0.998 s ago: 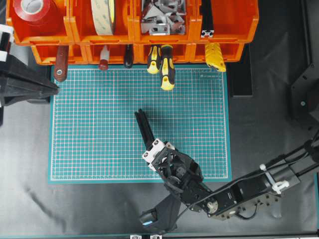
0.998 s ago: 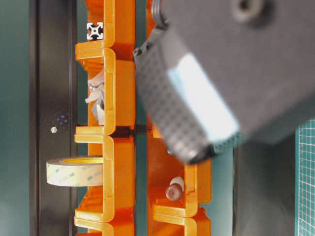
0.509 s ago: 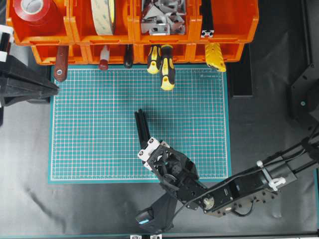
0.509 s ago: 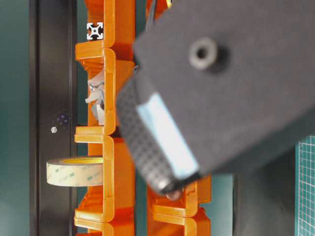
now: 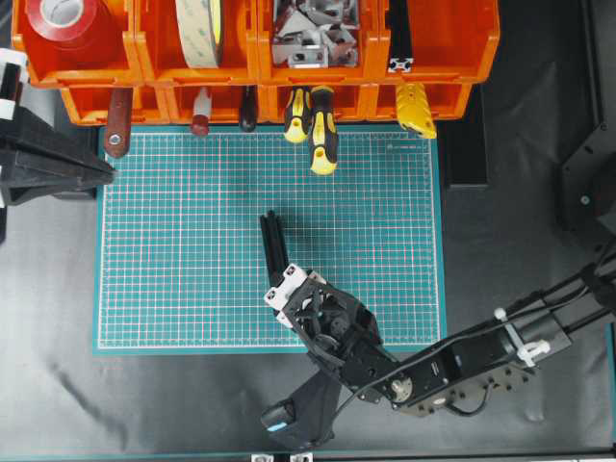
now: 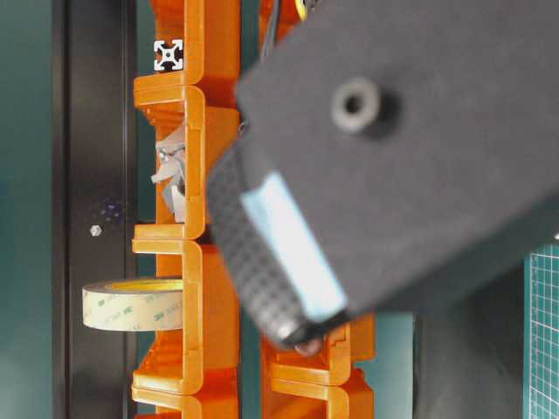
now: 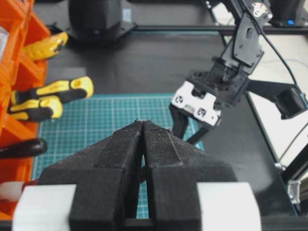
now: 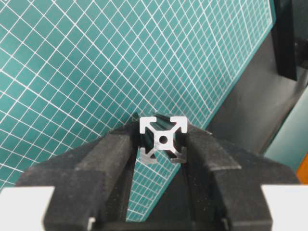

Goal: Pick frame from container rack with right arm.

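1. Since a second ago my right arm (image 5: 452, 371) has swung slightly left over the mat (image 5: 192, 241), well clear of the rack (image 5: 135, 72); I judge the pick done.
2. Right jaws (image 8: 162, 144) clamp the frame (image 8: 163, 138), part-open, both pads touching it.
3. Left jaws (image 7: 143, 139) closed, empty.
4. Another bar remains in the rack.

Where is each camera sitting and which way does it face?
Overhead: above the table, looking straight down on the green mat and orange rack; right hand over the mat, left arm at the left edge.
Table-level: low, image turned sideways, facing the rack's bin fronts; a blurred black arm part fills most.
Left wrist: behind the shut left hand, facing the right hand across the mat.
Right wrist: behind the right hand, facing the mat; fingers clamp the frame.
Shared: overhead and left wrist both show the yellow-handled screwdrivers.
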